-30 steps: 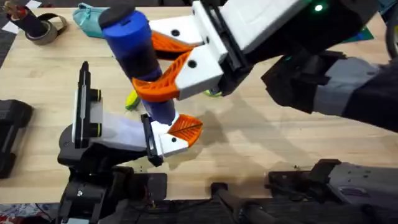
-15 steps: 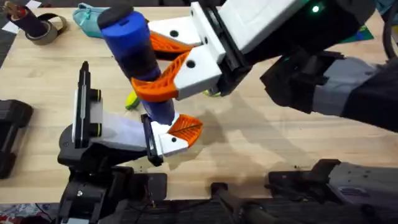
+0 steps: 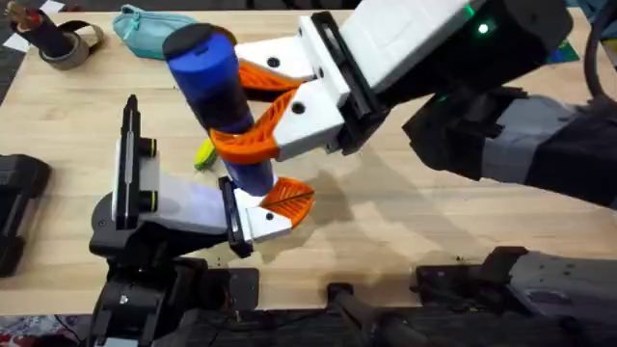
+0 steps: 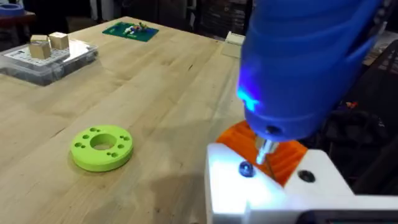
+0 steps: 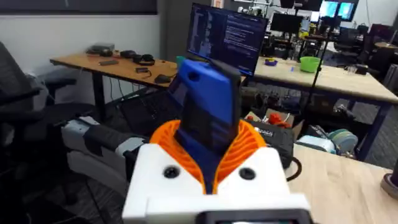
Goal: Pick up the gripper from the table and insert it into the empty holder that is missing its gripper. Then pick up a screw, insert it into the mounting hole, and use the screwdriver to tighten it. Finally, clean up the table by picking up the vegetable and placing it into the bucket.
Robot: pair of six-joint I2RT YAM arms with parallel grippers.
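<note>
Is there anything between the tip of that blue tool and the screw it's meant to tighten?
Nothing visible. In the left wrist view the screwdriver tip hangs just above the holder, beside its dark screw, with no object between.

- An office-like robotics lab.
- Monitors (image 5: 231,34) showing code stand on long desks (image 5: 118,65).
- An office chair (image 5: 18,74) sits nearby.
- A parts tray (image 4: 46,57) rests on the wooden table (image 4: 161,81).

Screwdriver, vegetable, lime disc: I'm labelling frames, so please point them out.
screwdriver (image 3: 220,92), overhead view, blue barrel.
vegetable (image 3: 203,153), overhead view, yellow end.
lime disc (image 4: 102,147), left wrist view, top face.
</note>
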